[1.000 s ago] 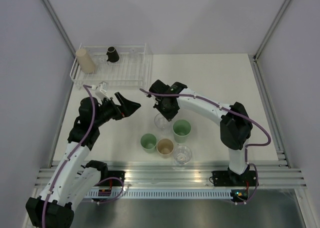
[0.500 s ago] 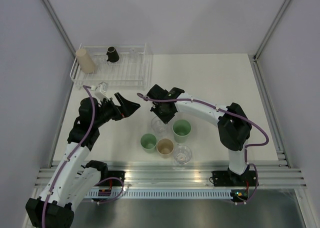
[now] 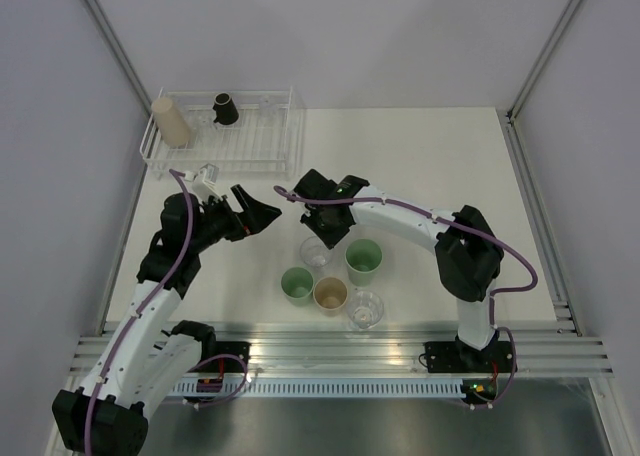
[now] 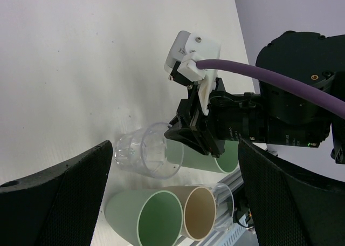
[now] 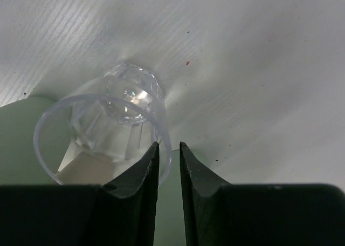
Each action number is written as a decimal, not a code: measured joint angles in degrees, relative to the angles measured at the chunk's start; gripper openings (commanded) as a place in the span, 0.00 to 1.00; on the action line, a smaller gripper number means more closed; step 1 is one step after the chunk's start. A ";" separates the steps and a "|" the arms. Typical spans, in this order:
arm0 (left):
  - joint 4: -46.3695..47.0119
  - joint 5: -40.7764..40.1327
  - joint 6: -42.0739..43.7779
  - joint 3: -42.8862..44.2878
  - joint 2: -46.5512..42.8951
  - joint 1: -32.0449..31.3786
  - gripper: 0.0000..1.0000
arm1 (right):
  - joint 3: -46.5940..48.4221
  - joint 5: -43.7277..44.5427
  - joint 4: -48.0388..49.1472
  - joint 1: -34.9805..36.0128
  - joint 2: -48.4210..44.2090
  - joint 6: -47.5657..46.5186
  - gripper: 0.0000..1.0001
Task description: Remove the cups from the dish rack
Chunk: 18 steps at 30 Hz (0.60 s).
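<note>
Unloading is seen partway done from overhead. The dish rack (image 3: 296, 126) is set at the far left corner of the table (image 3: 430, 166). A racked tan cup (image 3: 171, 121) is propped at its left end, a black cup (image 3: 226, 108) sits toward its far side, and a racked clear cup (image 3: 266, 106) is faintly made out just right of that. Five cups are grouped on the table in front of the arms: a left mint cup (image 3: 297, 284), a beige cup (image 3: 330, 294) just beside it, a near clear cup (image 3: 366, 308), a right mint cup (image 3: 364, 259), and a clear cup (image 3: 314, 252) upright just left of the right mint cup. The right gripper (image 3: 324, 234) is poised at that clear cup's rim. The left gripper (image 3: 256, 209) is held above the table between rack and group, spread wide, with nothing in it.

From the left wrist, its black fingers (image 4: 59, 197) are shown far apart at the lower corners. The clear cup is framed between them, with the right gripper at its rim.

From the right wrist, the clear cup is seen from above, standing on the table. Its near wall is straddled by the two fingers (image 5: 137, 176), one inside and one outside. They are parted a little, and a sliver of space is visible beside the wall, so the cup is not seen to be clamped.
</note>
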 measured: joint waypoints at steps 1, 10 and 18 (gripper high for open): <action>0.02 0.00 -0.02 0.00 -0.02 0.00 1.00 | -0.04 -0.20 0.02 0.00 0.00 0.00 0.27; 0.00 0.00 -0.02 0.00 -0.02 0.00 1.00 | -0.42 0.28 0.02 0.00 -1.20 0.00 0.41; -0.39 -0.92 -0.07 4.35 2.36 -0.02 1.00 | -0.20 1.53 1.14 -0.28 -15.65 -0.26 0.60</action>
